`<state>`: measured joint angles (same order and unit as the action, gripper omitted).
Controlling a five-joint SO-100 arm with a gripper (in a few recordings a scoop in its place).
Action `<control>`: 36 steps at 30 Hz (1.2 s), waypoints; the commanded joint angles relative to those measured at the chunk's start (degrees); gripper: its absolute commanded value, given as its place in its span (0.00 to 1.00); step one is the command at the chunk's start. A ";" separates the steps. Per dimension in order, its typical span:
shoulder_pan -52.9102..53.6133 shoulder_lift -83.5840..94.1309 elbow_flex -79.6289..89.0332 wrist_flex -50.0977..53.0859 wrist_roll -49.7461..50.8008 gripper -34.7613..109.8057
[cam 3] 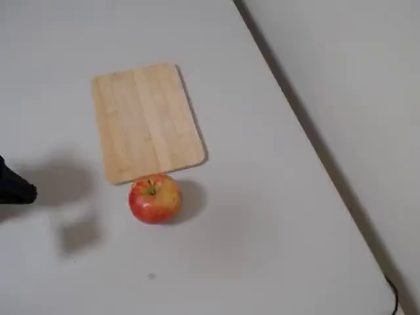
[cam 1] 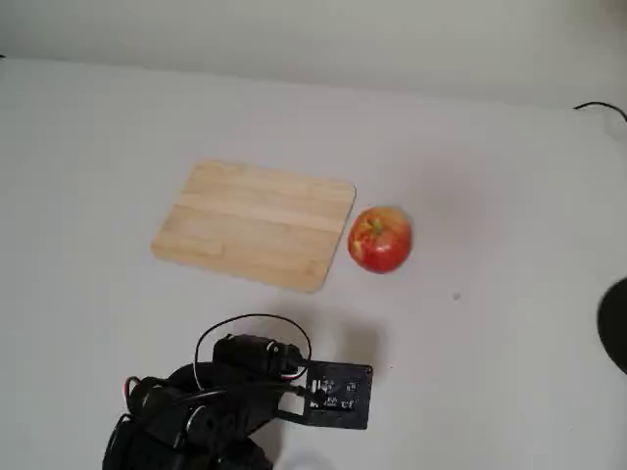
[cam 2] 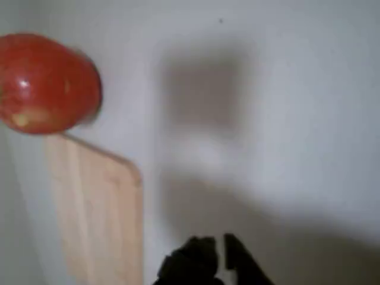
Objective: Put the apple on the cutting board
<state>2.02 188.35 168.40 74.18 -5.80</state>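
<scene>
The apple (cam 1: 380,238) is red with yellow-orange patches and rests on the white table, just off the right short end of the cutting board (cam 1: 257,224). In another fixed view the apple (cam 3: 155,199) almost touches the near end of the cutting board (cam 3: 144,121). My black arm (cam 1: 230,397) is folded low at the bottom edge, well short of both. In the wrist view my gripper (cam 2: 218,248) shows at the bottom, its dark fingertips close together and empty. There the apple (cam 2: 46,83) is at the upper left and the cutting board (cam 2: 98,208) below it.
A black cable (cam 1: 602,106) enters at the far right corner and a dark round thing (cam 1: 617,325) sits at the right edge. The table's far edge (cam 3: 308,131) runs diagonally against a wall. A dark piece of the arm (cam 3: 16,188) pokes in at the left.
</scene>
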 commanded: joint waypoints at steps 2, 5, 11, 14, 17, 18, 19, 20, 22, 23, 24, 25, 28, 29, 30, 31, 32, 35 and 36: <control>-0.18 0.18 1.58 1.14 -0.70 0.24; -0.18 0.18 1.58 1.14 -0.70 0.24; -0.18 0.18 1.58 1.14 -0.70 0.24; -0.18 0.18 1.58 0.97 -0.79 0.30; 1.76 0.09 1.76 -0.62 -3.43 0.47; 3.34 0.09 1.85 -1.85 -3.78 0.55; 5.71 0.09 1.93 -3.16 -3.87 0.63; 8.70 0.00 1.14 -4.04 -3.69 0.67; 11.87 0.00 -0.26 -4.39 -3.52 0.74; 12.66 0.00 -1.05 -4.13 -4.04 0.75; 13.10 0.00 -1.76 -4.48 -5.27 0.76; 12.92 0.00 -2.72 -4.75 -6.94 0.76; 9.93 -2.90 -7.38 -4.92 -8.61 0.77; 8.70 -6.68 -10.28 -5.10 -8.53 0.77; 7.82 -12.04 -13.71 -5.45 -7.47 0.77; 7.29 -18.63 -18.02 -5.80 -6.24 0.77; 7.12 -26.19 -23.29 -5.89 -4.75 0.77; 8.17 -49.83 -42.63 -1.49 -3.34 0.79; 8.79 -56.69 -49.22 0.35 -3.34 0.79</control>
<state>10.11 151.79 139.92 71.72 -10.20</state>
